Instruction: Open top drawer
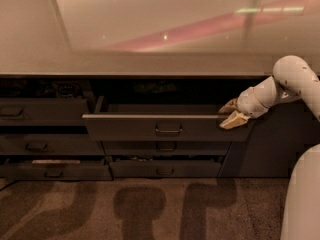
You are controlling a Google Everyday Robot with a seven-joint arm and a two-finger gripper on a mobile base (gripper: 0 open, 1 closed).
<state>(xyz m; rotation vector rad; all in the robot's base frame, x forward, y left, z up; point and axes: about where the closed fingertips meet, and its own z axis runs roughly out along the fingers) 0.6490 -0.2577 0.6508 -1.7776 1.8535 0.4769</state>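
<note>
The top drawer (pixel 130 129) is a wide dark grey drawer in the middle of the cabinet, standing pulled out toward me, with a small loop handle (pixel 168 129) on its flat front. My gripper (pixel 231 113) is at the right end of that front's top edge, well right of the handle. Its two tan fingers straddle that edge, the upper one (pixel 229 105) over the tray side and the lower one (pixel 235 120) in front of the panel. I cannot tell whether they touch the drawer. My white arm (pixel 292 79) reaches in from the right.
A pale countertop (pixel 150 64) runs above the cabinet. Two shallower drawers (pixel 165 146) sit below the pulled-out one, the lowest (pixel 165 168) slightly ajar. A stack of drawers (pixel 45 111) fills the left side. My white body (pixel 305 194) occupies the bottom right over the carpet.
</note>
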